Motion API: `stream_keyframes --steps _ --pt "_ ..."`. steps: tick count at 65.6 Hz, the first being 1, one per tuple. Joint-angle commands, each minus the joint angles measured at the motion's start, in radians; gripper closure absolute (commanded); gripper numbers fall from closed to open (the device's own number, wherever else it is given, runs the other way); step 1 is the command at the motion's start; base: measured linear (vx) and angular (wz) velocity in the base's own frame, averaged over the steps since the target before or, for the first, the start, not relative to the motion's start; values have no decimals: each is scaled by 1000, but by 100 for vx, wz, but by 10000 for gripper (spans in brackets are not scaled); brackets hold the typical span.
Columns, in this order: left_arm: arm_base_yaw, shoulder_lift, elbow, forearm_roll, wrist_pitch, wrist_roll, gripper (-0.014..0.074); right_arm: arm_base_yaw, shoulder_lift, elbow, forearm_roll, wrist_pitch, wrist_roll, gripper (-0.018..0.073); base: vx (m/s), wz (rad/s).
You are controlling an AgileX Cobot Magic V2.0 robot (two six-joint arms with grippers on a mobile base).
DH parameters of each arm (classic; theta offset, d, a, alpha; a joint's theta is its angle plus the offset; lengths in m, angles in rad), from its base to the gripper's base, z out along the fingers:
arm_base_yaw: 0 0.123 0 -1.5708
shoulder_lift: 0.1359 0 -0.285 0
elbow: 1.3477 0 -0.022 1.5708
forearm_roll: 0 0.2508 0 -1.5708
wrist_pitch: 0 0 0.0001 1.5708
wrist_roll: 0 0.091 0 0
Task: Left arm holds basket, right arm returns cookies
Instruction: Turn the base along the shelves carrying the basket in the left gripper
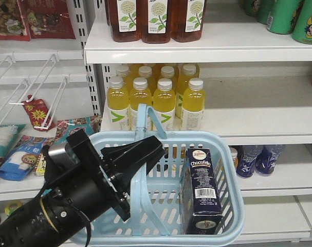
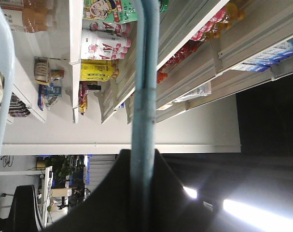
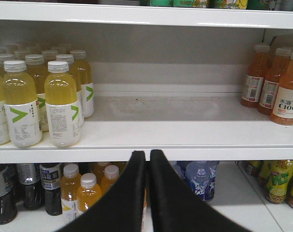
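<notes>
Lower left of the front view: the left arm (image 1: 68, 206), matte black with a small silver block (image 1: 58, 153) and a yellow ring (image 1: 49, 216) at its joint, reaches up and to the right. Its wedge-shaped left gripper (image 1: 153, 150) is clamped on the hoop handle (image 1: 141, 116) of the basket (image 1: 197, 137).

The basket is light blue glossy plastic with slotted sides and a rounded rim, and fills the lower centre of the frame. In its right-hand end the cookies (image 1: 202, 190) stand upright, a dark navy rectangular carton with white lettering and a white barcode label facing out. Behind it, yellow drink bottles (image 1: 165, 103) with white caps line a white shelf.

The left wrist camera shows the handle (image 2: 145, 72) as a pale blue bar running down the frame into the black jaws of the left gripper (image 2: 139, 164).

The right wrist camera has yellow bottles (image 3: 62, 104) at left, a bare white shelf (image 3: 185, 135) in the middle and orange bottles (image 3: 286, 92) at right. At bottom centre the right gripper (image 3: 147, 162) points level at the shelf edge. Its two smooth black fingers are closed with nothing between them and appear to touch, though only a thin seam shows.
</notes>
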Motion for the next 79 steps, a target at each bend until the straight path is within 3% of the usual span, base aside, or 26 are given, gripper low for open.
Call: stream_keyframes --steps 1,39,79 --pt "-7 -35 -32 -11 -131 3 599 3 -10 17 -6 -73 -9 566 6 -10" --pt "-7 -35 -32 -11 -131 3 599 3 -10 17 -6 -73 -9 566 1 -14" --pt "-7 -35 -32 -11 -131 3 599 3 -10 17 -6 -73 -9 566 0 -41"
